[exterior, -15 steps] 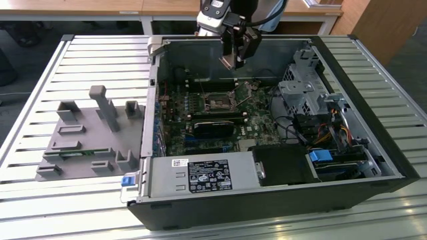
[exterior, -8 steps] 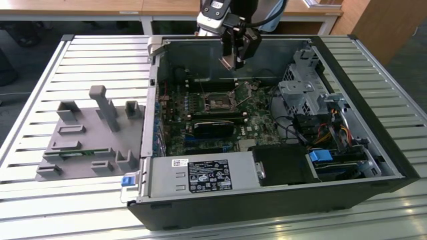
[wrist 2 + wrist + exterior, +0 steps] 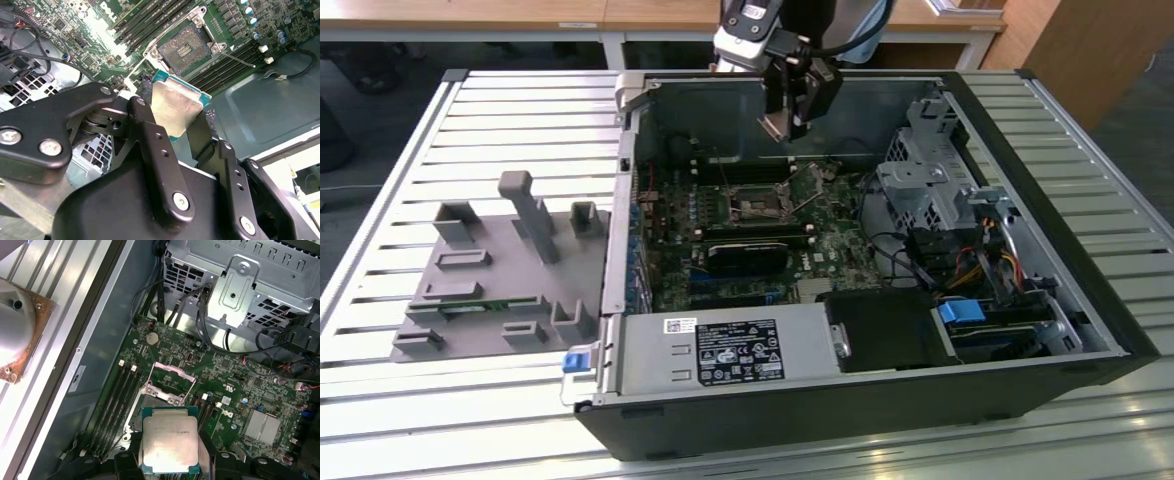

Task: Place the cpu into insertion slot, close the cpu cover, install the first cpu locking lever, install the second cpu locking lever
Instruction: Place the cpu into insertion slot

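Silver cpu [image 3: 169, 442] in fingers [image 3: 150, 131] hangs over open insertion slot [image 3: 182, 48].

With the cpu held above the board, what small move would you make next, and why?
Probably ease it down over the slot, keeping it square. The gripper holds the cpu well above the board, the slot's dark centre is bare, and the cover stands open.
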`<state>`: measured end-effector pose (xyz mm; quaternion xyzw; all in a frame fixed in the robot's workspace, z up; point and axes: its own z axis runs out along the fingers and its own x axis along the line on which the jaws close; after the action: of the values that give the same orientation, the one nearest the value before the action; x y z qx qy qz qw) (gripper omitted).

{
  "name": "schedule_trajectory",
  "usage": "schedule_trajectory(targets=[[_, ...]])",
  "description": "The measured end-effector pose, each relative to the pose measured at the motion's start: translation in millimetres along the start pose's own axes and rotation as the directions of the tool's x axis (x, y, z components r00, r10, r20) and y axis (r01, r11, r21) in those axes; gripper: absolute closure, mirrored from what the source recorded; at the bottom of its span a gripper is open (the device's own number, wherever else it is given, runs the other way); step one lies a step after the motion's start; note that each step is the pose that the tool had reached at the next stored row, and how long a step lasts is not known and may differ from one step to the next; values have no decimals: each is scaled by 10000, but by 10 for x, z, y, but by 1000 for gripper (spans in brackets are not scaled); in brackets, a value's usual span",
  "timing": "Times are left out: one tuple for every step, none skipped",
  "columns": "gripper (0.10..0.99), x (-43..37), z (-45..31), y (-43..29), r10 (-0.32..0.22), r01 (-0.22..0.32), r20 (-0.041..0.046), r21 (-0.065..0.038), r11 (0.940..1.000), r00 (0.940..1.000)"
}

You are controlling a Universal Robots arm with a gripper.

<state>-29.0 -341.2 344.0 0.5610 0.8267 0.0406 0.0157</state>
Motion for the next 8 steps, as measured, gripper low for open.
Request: schedule_trajectory(targets=[[557, 0, 2, 0, 0, 0, -1, 1, 10000, 10000], [557, 0, 4, -1, 0, 0, -1, 2, 10000, 10000], [557, 0, 7, -1, 0, 0, -2, 4, 10000, 10000], [557, 0, 10, -1, 0, 0, -3, 5, 10000, 10000], [557, 0, 12, -1, 0, 0, -3, 6, 10000, 10000], [557, 0, 15, -1, 0, 0, -3, 7, 10000, 10000], [557, 0, 18, -2, 1, -1, -3, 9, 10000, 10000], [557, 0, 20, -2, 0, 0, -4, 11, 10000, 10000]])
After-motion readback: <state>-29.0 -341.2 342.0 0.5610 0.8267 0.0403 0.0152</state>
